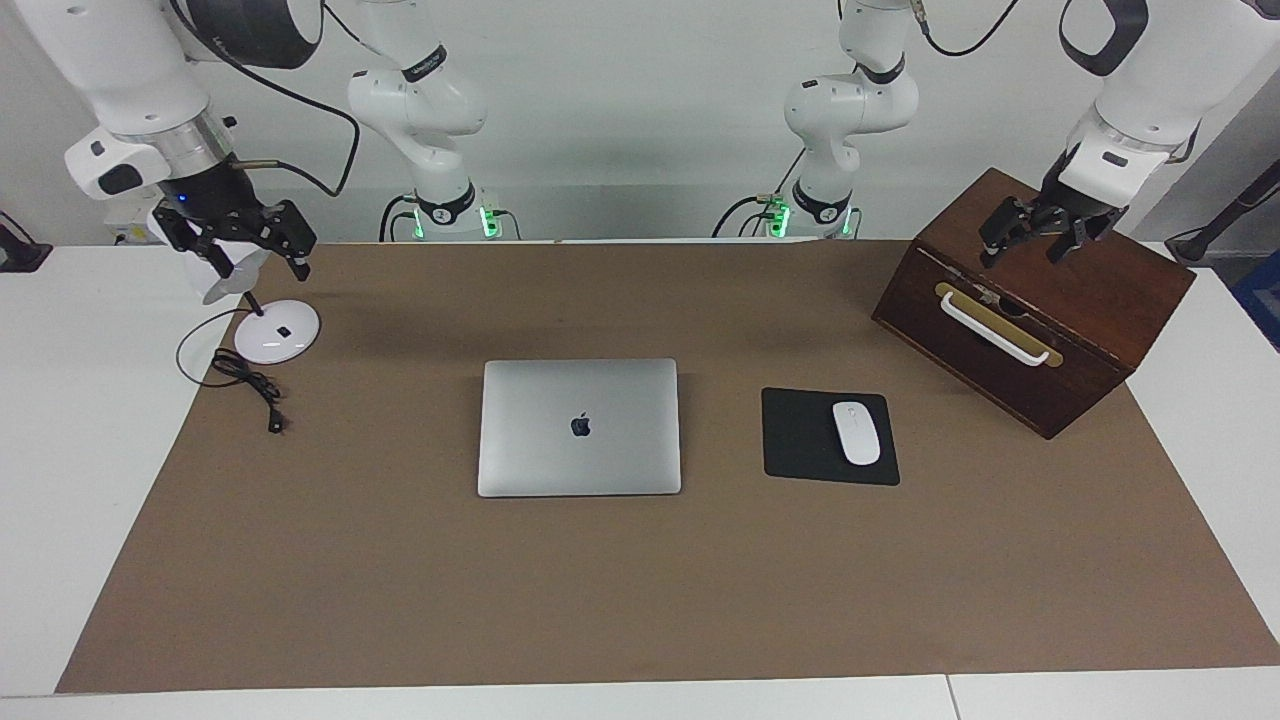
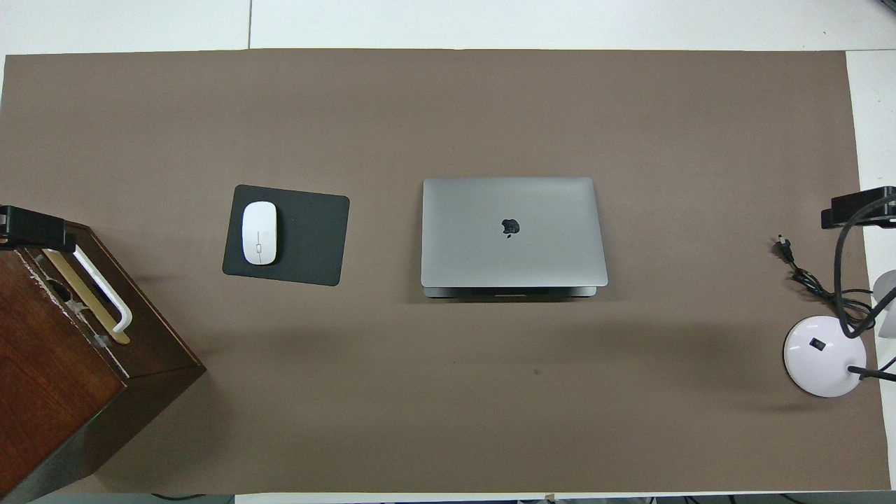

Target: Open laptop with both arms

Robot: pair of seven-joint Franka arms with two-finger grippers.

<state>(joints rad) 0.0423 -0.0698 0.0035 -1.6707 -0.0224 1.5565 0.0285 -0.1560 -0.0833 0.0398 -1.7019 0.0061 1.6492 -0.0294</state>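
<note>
The big brown paper mat [image 1: 400, 580] is covering most of the white table [image 1: 60, 420], and the dark brown wooden box with a white handle [image 1: 1040, 310] is sitting at the left arm's end, with the left gripper [image 1: 1035, 235] hovering over it, fingers spread and holding nothing. The slim silver-grey metal laptop [image 1: 580, 428] is lying slightly open mid-mat, beside the black square mouse pad [image 1: 805, 440] carrying the white mouse [image 1: 857, 433]. The right gripper [image 1: 250, 240] is hanging wide open and empty over the white round-based desk lamp [image 1: 277, 331].
</note>
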